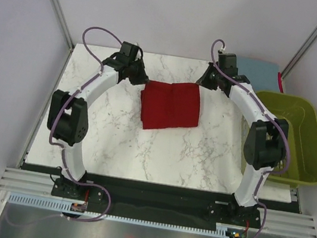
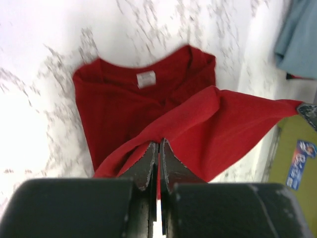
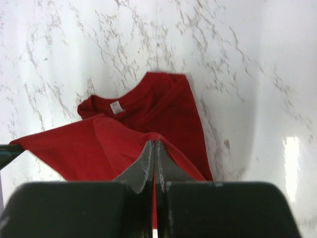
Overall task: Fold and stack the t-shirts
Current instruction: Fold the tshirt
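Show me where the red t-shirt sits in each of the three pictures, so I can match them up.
Top external: red t-shirt lies on the far middle of the marbled table.
Left wrist: fills the middle; a lifted edge is pinched in the left gripper.
Right wrist: centre and lower left; a lifted edge is pinched in the right gripper.
Shared landmark: the marbled table top, under the shirt in all three.

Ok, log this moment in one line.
left gripper: shut on red t-shirt | right gripper: shut on red t-shirt | blue-grey t-shirt: far right
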Available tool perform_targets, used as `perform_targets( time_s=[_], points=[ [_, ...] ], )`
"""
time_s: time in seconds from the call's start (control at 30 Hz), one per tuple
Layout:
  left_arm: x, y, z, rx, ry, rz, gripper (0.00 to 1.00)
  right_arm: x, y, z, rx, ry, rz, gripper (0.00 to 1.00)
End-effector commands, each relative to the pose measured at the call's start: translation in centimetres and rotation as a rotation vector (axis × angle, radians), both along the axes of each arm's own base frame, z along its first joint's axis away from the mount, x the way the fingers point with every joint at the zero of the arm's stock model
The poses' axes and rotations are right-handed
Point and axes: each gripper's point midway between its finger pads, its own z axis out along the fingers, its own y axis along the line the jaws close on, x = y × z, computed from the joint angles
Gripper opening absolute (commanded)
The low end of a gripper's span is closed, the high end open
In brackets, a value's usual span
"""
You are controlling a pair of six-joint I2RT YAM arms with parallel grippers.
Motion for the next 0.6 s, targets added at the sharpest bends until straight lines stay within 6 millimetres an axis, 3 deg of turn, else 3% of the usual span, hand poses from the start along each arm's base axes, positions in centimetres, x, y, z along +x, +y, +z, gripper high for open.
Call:
perform_targets(
  time_s=[0.0,0.07,0.13,0.17,0.23,0.27,0.37,0.43,0.47,0.5,0.57],
  points=[
    [3.9,1.3,0.1,0.005,-0.046,0.003,0.02,4.1,1.3,0.6,0.062,-0.067,0.079,0.00],
    [5.9,2.2,-0.6,0.017,-0.056,0.021,0.02,6.3,1.8,-0.6,0.085,-0.066,0.104,0.00],
    [7.8,2.8,-0.8,0.033,-0.093,0.035,0.02,8.2,3.0,0.2,0.138,-0.122,0.139,0.00],
    [9.2,3.3,-1.4,0.036,-0.100,0.045,0.02,8.9,3.7,-1.8,0.160,-0.103,0.158,0.01],
    [10.5,3.9,-2.6,0.020,-0.085,0.045,0.02,10.5,4.8,-1.2,0.205,-0.148,0.185,0.01],
    [11.3,4.1,-3.5,0.016,-0.071,0.056,0.02,11.1,5.0,-3.6,0.208,-0.115,0.181,0.02],
    [12.0,5.3,-4.9,0.023,-0.053,0.098,0.02,12.7,5.5,-5.4,0.224,-0.125,0.194,0.04],
    [12.7,5.6,-5.1,0.029,-0.074,0.098,0.02,13.4,6.0,-5.1,0.245,-0.182,0.229,0.18],
    [12.9,5.7,-5.3,0.026,-0.074,0.092,0.02,13.7,5.9,-5.8,0.243,-0.179,0.229,0.31],
    [13.2,5.6,-6.2,0.020,-0.062,0.076,0.02,13.7,5.8,-5.9,0.240,-0.176,0.228,0.36],
    [13.9,6.3,-6.1,0.007,-0.072,0.075,0.02,13.6,5.0,-5.7,0.235,-0.174,0.214,0.46]
  ],
)
